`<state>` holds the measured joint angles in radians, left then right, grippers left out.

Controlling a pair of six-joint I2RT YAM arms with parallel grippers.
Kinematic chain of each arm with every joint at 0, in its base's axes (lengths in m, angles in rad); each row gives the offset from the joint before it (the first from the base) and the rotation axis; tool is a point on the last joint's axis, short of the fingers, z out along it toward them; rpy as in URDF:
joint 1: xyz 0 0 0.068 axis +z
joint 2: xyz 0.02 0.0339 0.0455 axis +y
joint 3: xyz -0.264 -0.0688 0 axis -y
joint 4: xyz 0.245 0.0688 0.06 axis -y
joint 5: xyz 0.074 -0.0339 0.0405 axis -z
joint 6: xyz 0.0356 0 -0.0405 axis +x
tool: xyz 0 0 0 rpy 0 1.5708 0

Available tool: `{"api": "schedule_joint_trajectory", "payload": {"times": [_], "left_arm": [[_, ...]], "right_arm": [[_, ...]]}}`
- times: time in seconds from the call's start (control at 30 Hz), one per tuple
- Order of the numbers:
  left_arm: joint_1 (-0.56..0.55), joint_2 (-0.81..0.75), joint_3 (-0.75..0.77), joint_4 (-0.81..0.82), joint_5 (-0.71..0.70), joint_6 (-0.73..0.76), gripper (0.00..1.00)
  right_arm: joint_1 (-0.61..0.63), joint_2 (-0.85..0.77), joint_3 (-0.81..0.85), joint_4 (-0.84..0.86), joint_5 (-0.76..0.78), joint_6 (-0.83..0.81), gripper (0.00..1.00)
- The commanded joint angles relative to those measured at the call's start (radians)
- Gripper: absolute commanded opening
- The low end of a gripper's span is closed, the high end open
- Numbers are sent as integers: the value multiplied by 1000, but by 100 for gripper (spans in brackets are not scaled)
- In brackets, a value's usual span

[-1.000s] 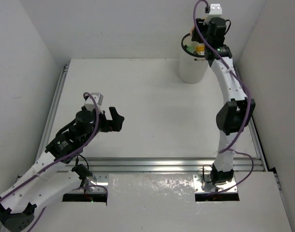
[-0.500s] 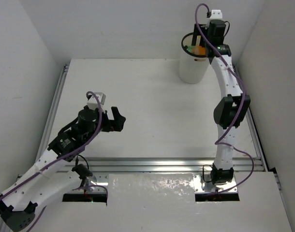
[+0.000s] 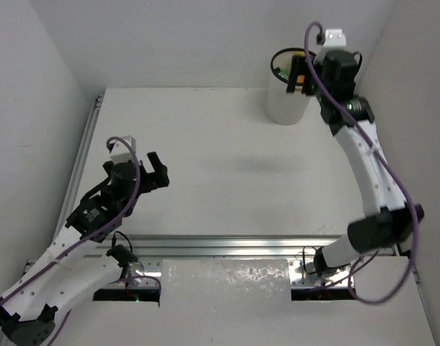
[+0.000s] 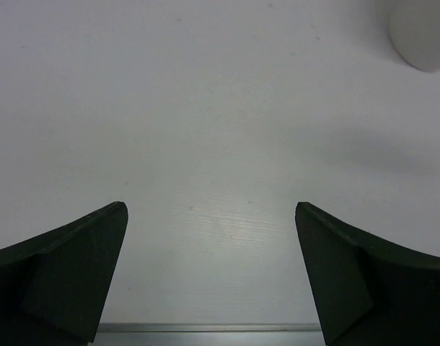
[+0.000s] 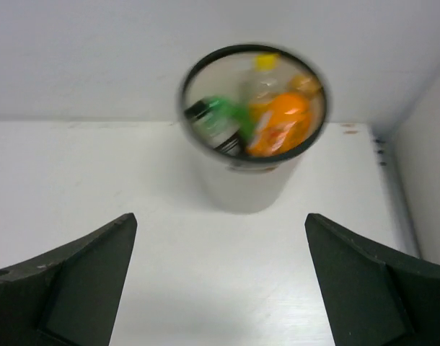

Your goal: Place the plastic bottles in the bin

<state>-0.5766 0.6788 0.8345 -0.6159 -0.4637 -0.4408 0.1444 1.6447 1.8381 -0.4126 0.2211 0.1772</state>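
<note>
The bin, a white bucket with a black ring rim, stands at the far right of the table by the back wall. Inside it lie plastic bottles: a green one, an orange-filled one and a yellow-capped one. My right gripper hangs open and holds nothing, just on the near side of the bin and above it; from above, the right gripper overlaps the bin. My left gripper is open over bare table at the near left, far from the bin.
White walls close in the table on the left, back and right. Metal rails run along the left edge and the near edge. The right arm's elbow sticks out at the near right.
The right gripper, shut above the bin on a yellow-orange bottle a second ago, has opened and backed away; the bottle now lies in the bin. The left arm has drawn back to the left.
</note>
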Motion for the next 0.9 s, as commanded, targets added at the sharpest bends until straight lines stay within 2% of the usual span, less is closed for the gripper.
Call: {"api": "schedule_joint_trajectory", "payload": {"times": [0.0,0.07,0.1,0.17,0.2,0.23,0.3,0.33,0.43,0.53,0.73,0.87], "left_arm": [[18,-33,66,-71,-249,-102,100],[18,-44,80,-97,-294,-119,100],[15,-45,84,-102,-305,-119,100],[15,-50,106,-129,-335,-116,100],[15,-50,110,-139,-354,-119,100],[17,-61,110,-152,-392,-121,100],[17,-77,97,-163,-435,-137,100],[17,-103,71,-159,-450,-145,100],[18,-162,12,-105,-400,-119,100],[17,-205,-24,-44,-360,-70,100],[17,-216,-32,-48,-355,-72,100],[18,-213,-32,-51,-354,-73,100]], "right_arm": [[70,-275,-355,-75,-34,53,99],[107,-403,-500,-78,-68,96,99],[112,-464,-633,-78,-115,111,99],[119,-642,-762,-52,-175,162,99],[119,-702,-896,-25,-213,166,99],[119,-820,-965,30,-323,159,99],[121,-925,-1099,44,-370,162,99],[123,-1009,-1126,11,-352,171,99],[121,-1110,-1168,-113,-261,177,99],[121,-1155,-1163,-210,-177,154,99],[123,-1197,-1168,-278,-23,160,99],[123,-1217,-1185,-265,-9,156,99]]}}
